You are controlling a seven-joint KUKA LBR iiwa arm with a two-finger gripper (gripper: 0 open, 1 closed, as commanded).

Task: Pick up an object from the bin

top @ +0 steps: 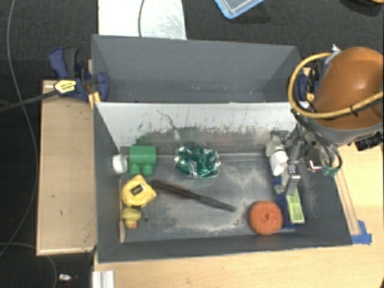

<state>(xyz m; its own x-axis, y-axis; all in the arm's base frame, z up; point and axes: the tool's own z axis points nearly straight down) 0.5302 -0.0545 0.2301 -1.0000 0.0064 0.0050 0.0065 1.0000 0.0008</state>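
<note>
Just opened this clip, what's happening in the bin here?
A robot arm reaches into the grey bin from the right, its tip low at the right end, over a pale green flat bar lying next to an orange ball. Whether it grips anything cannot be told. A green block, yellow tape measure, teal crumpled wad and dark stick lie further left.

Gripper (292,186) low at right of grey bin (198,71), over a pale green bar (295,208), orange ball (265,216) just beside
</note>
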